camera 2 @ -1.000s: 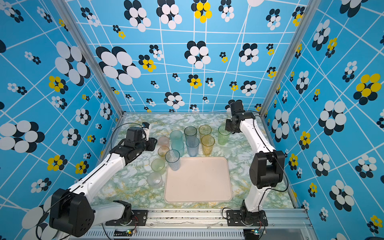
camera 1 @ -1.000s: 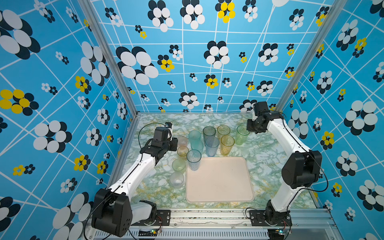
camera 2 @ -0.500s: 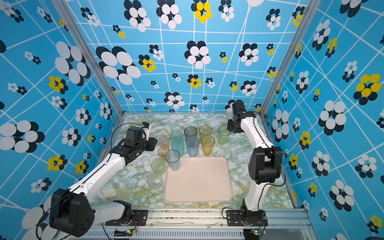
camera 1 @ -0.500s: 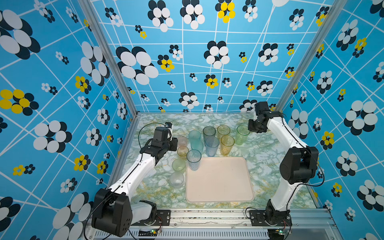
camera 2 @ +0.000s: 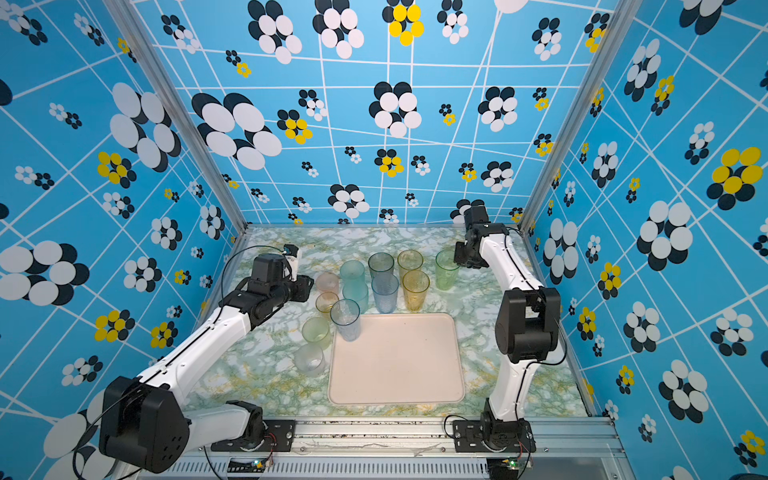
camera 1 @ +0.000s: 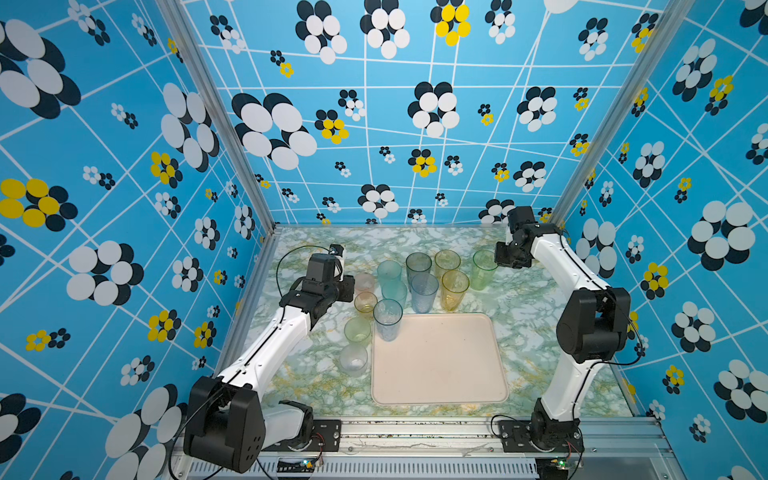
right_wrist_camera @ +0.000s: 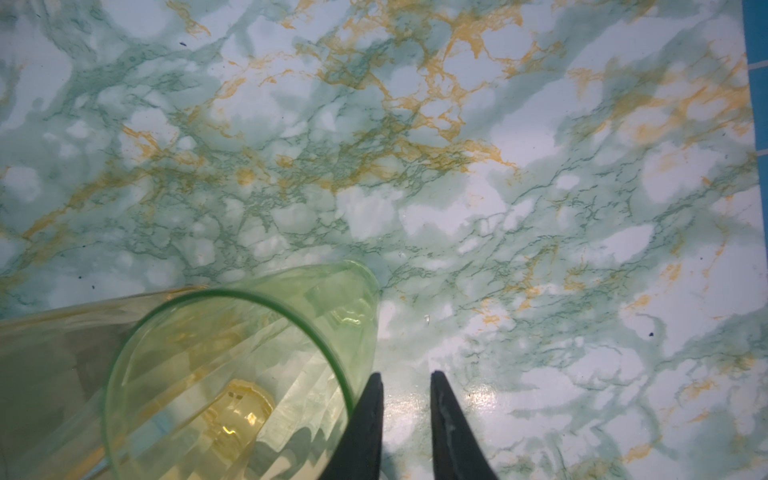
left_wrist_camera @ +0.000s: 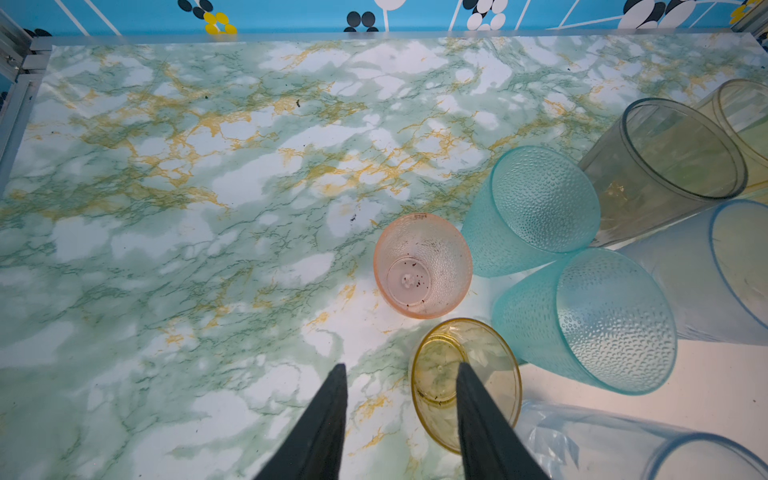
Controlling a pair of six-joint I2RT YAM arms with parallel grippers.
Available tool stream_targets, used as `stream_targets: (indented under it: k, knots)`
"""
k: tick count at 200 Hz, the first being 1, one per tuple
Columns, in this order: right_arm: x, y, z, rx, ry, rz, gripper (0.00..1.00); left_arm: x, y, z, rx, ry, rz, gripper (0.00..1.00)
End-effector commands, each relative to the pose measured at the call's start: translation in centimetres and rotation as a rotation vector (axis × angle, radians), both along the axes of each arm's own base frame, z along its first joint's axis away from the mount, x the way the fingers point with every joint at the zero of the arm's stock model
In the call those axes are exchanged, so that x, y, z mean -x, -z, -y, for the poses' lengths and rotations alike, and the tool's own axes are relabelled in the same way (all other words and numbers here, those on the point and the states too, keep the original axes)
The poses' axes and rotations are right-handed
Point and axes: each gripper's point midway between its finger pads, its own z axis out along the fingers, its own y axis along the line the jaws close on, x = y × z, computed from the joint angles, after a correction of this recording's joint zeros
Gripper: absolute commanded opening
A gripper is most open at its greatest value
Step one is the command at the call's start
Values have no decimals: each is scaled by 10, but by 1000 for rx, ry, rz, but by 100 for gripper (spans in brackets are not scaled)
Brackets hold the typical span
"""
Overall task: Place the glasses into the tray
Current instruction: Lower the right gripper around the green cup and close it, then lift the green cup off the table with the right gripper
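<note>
The cream tray [camera 1: 440,365] [camera 2: 399,365] lies in front of a cluster of glasses. A tall blue glass [camera 1: 387,318] stands at its far left corner. My left gripper [left_wrist_camera: 401,368] [camera 1: 352,291] is open, with one finger over the mouth of the short yellow glass [left_wrist_camera: 467,382] [camera 1: 365,301] and the other outside it. A pink glass [left_wrist_camera: 422,266] stands just beyond. My right gripper [right_wrist_camera: 405,376] [camera 1: 498,259] is open by a narrow gap that shows only table. One of its fingers [right_wrist_camera: 365,415] lies against the outside of the tall green glass [right_wrist_camera: 232,374] [camera 1: 484,266].
Teal [camera 1: 389,272], grey [camera 1: 418,266], blue [camera 1: 424,291] and amber [camera 1: 455,289] tall glasses crowd the middle behind the tray. Pale green [camera 1: 357,330] and clear [camera 1: 353,360] short glasses stand left of it. Blue patterned walls close in on three sides.
The right arm's elbow has shifted a little while its gripper stays beside the green glass. The left arm and the glasses have not moved.
</note>
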Motion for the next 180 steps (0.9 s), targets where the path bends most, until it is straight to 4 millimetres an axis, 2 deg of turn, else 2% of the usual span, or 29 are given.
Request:
stream_targets:
  k: [1,43,64,85,114,180]
  knots:
    - [6,-14,8,21,19,27,23,-7,-5,-4,-13,-6,10,44]
    - [7,-36,8,10,26,87,24,-7,-6,-2,-6,-3,10,44]
    - [8,-41,-2,-38,1,96,24,-7,-7,-2,-3,-3,13,44]
    - [8,-35,-11,-85,-24,77,24,-8,-7,-2,2,-4,14,44]
    - [8,-22,-12,-89,-25,42,24,-8,-7,-1,4,-1,11,44]
    - [1,-8,-13,-88,-27,10,23,-7,-7,-3,-5,-3,11,44]
